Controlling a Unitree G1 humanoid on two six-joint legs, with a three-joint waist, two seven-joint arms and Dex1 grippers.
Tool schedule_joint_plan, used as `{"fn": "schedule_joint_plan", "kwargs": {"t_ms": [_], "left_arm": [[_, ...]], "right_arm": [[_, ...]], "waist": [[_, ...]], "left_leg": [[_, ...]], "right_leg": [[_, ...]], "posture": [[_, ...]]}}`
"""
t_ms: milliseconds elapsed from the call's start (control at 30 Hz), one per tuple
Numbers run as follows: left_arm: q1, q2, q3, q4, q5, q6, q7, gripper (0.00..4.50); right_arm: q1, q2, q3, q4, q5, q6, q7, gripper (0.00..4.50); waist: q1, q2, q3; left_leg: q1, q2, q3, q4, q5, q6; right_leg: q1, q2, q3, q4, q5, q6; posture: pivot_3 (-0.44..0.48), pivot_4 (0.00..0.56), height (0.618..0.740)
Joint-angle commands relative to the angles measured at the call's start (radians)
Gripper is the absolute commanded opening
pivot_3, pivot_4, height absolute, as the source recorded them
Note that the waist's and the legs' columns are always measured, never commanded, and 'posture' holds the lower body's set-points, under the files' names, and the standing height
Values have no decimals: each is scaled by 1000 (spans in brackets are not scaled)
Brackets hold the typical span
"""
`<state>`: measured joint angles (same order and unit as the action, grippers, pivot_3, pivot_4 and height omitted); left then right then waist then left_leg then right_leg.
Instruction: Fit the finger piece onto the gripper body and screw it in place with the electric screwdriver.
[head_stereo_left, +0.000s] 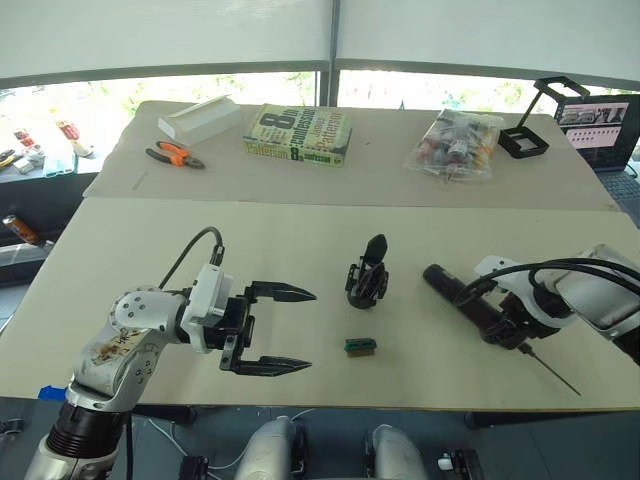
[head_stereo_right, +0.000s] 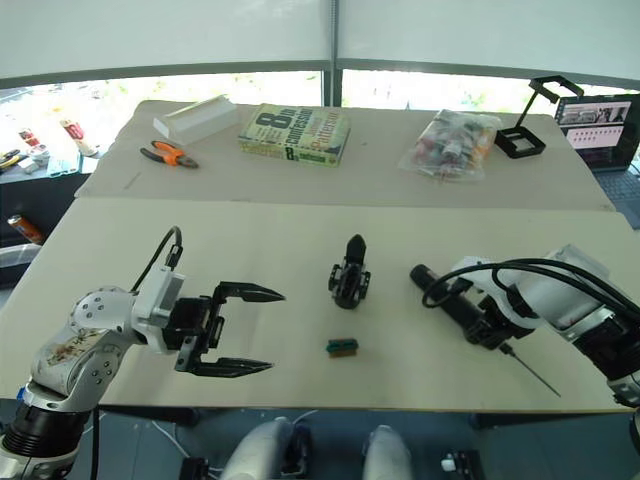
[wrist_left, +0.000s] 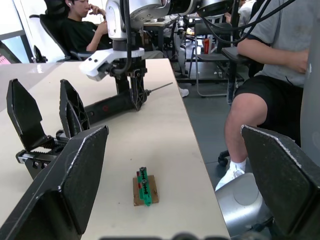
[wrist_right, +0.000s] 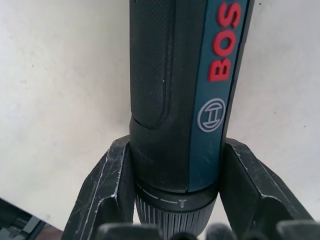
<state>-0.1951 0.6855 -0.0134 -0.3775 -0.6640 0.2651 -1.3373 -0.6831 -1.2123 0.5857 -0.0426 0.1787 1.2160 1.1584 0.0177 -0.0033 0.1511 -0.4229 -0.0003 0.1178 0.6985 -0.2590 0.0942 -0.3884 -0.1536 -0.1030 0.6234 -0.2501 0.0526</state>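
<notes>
I am looking at the gripper body (head_stereo_left: 367, 272), which is standing near the middle of the front table (head_stereo_left: 300, 230) with what looks like two pointed black fingers sticking up side by side, so I cannot tell if the finger piece is one of them or somewhere else. A small green block (head_stereo_left: 360, 346) is lying just in front of it, closer to me. To the right, the electric screwdriver (head_stereo_left: 470, 303) is lying on the table with its thin metal bit (head_stereo_left: 555, 373) pointing at the near edge. My right gripper (head_stereo_left: 515, 330) is squeezing the screwdriver near the bit end; in the right wrist view I am seeing one finger (wrist_right: 107, 192) pressed on each side of the barrel, by the ring with the small marks. My left gripper (head_stereo_left: 272, 328) is hanging over the table to the left of the gripper body, well apart from it, with its two fingers spread wide and holding nothing. I think I am picking up the tool now. To do it well, I should be lifting slowly and keeping the squeeze firm, so the long body is not tipping or slipping. I should also be keeping the bit away from the green block. On the far table are orange-handled pliers (head_stereo_left: 172, 154), a book (head_stereo_left: 298, 133) and a bag of small parts (head_stereo_left: 455, 144). People are sitting beside the table in the left wrist view.
</notes>
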Motion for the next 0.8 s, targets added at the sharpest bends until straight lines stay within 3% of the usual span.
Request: {"fn": "schedule_joint_plan", "kwargs": {"t_ms": [33, 100, 167, 267, 333, 467, 567, 667, 800], "left_arm": [[-4, 16, 27, 2, -11, -3, -3, 4500], [-8, 15, 38, 16, -18, 4, 6, 4500], [-17, 14, 40, 37, -19, 2, 1, 4500], [-44, 14, 31, 93, -5, -9, -23, 4500], [-58, 14, 26, 137, 11, -22, -39, 4500], [-52, 22, 3, 179, 66, -51, -55, 4500], [-35, 20, -9, 189, 109, -68, -41, 4500], [0, 17, -40, 196, 200, -142, -23, 4500], [51, -11, -83, 182, 292, -196, 47, 4500]], "right_arm": [[62, -113, -183, 44, 69, -33, 47, 1923], [130, -132, -368, 32, 163, -34, 67, 1923], [229, -97, -651, 8, 288, -58, 125, 1923], [307, 102, -1149, -78, 456, -105, 110, 1923], [318, 217, -1312, -142, 480, -137, -2, 1923], [351, 387, -1429, -370, 599, -228, -99, 1923], [330, 568, -1439, -533, 717, -287, -268, 1923], [420, 683, -1334, -687, 810, -330, -311, 1923], [514, 784, -1134, -784, 705, -540, -254, 1923]], "waist": [[4, 2, 1], [6, 4, 2], [0, 5, 3], [-12, 4, 3], [-9, 6, 3], [2, 4, 3], [-5, 5, 3], [-7, 5, 3], [-7, 5, 3]], "left_leg": [[-2, -1, 0, 0, 0, 0], [-3, -2, 0, 0, 0, 0], [-3, -1, 2, 0, 0, 0], [-1, 2, 2, -3, 1, -1], [0, 5, 3, -3, 2, -2], [0, 4, 2, -3, 2, -2], [0, 3, 3, -3, 2, -2], [0, 3, 3, -4, 2, -2], [0, 2, 3, -5, 1, -2]], "right_leg": [[0, -1, 0, 1, 0, 0], [-1, -2, 0, 1, 0, 1], [-1, -1, 1, 1, 0, 1], [1, 3, 1, 1, 0, 0], [0, 5, 2, 1, 1, 0], [0, 5, 2, 2, 0, 0], [-1, 5, 5, 2, 1, 0], [-1, 5, 5, 2, 0, 0], [-1, 6, 5, 2, 0, -1]], "posture": [[0, 150, 740], [0, 150, 740], [0, 150, 740], [0, 150, 740], [0, 150, 740], [0, 150, 740], [0, 150, 740], [0, 150, 740], [0, 150, 740]]}}
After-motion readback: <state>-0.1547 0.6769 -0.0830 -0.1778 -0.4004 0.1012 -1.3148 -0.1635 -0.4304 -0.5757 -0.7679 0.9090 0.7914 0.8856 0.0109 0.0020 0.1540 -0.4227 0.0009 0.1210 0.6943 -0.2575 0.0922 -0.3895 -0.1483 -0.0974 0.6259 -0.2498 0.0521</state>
